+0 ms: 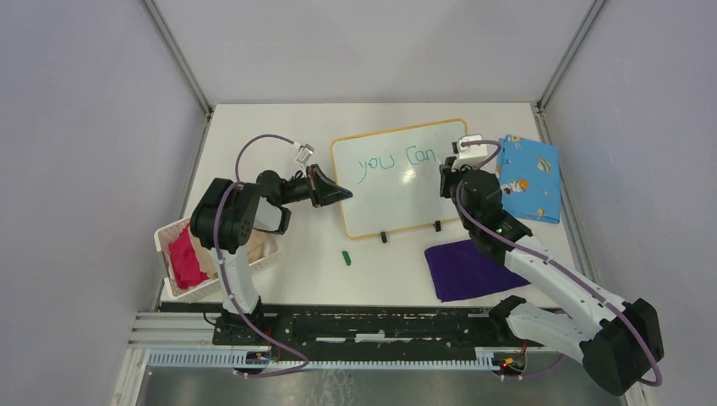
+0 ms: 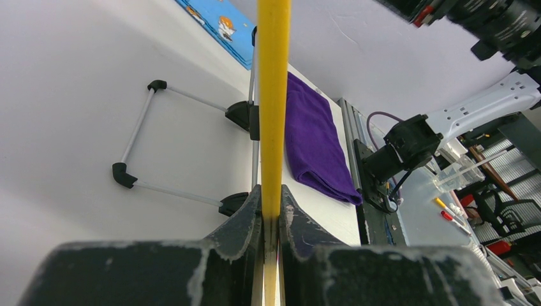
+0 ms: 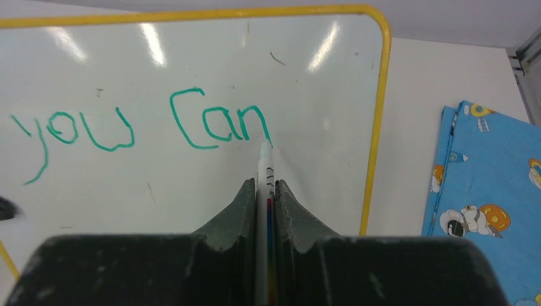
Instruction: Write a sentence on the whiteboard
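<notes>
The whiteboard is clamped by the left gripper at its left edge, braced against the marker pinched in the right gripper.

Two cloths, a basket and a small green object on a white table

In the top view a folded purple cloth lies flat at lower right. Above it, near the right edge of the white table, lies a folded blue cloth printed with cartoon figures; the two are apart. At lower left a white slotted basket sits at the table's left edge with a crumpled pink cloth inside it. A small green object, too small to identify, lies on bare tabletop just below frame centre. Grey panels in metal framing wall the table on three sides, and a ribbed metal rail runs along the bottom.
</notes>
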Robot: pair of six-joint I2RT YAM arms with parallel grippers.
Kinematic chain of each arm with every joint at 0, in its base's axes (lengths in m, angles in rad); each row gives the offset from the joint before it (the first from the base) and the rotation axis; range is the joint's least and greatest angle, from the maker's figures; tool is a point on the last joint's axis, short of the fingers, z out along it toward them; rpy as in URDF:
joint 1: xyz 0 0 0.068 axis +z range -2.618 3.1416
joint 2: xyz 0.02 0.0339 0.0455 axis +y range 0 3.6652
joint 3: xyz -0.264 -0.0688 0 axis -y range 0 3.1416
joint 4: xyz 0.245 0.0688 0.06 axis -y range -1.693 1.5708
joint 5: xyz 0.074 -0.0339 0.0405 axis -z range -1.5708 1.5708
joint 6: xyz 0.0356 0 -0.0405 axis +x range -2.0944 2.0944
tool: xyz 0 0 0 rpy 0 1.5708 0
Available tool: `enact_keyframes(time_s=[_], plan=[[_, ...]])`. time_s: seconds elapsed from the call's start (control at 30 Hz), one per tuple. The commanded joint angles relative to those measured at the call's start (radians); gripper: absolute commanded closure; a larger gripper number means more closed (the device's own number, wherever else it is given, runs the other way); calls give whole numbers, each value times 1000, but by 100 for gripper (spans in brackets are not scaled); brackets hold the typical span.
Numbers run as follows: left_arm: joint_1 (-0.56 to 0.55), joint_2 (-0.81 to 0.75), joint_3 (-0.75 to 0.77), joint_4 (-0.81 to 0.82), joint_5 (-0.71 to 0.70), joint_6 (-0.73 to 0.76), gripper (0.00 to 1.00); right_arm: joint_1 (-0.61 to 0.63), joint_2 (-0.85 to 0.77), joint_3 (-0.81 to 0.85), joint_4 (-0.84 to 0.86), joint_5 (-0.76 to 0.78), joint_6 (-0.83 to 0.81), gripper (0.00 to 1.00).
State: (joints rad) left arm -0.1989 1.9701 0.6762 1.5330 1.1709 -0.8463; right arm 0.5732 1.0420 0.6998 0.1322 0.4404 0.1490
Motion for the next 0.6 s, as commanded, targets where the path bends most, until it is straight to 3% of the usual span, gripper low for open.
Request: enact_keyframes(time_s=[0.0, 0.27, 0.57], plan=[[-17, 16, 16, 110, 30, -20, 98, 15, -89, 100, 13, -52, 14, 100], [-17, 23, 18, 110, 31, -22, 98, 263, -156, 81, 39, 43, -91, 100], [-20, 26, 17, 109, 34, -22, 98, 489, -98, -41, 115, 145, -141, 100]])
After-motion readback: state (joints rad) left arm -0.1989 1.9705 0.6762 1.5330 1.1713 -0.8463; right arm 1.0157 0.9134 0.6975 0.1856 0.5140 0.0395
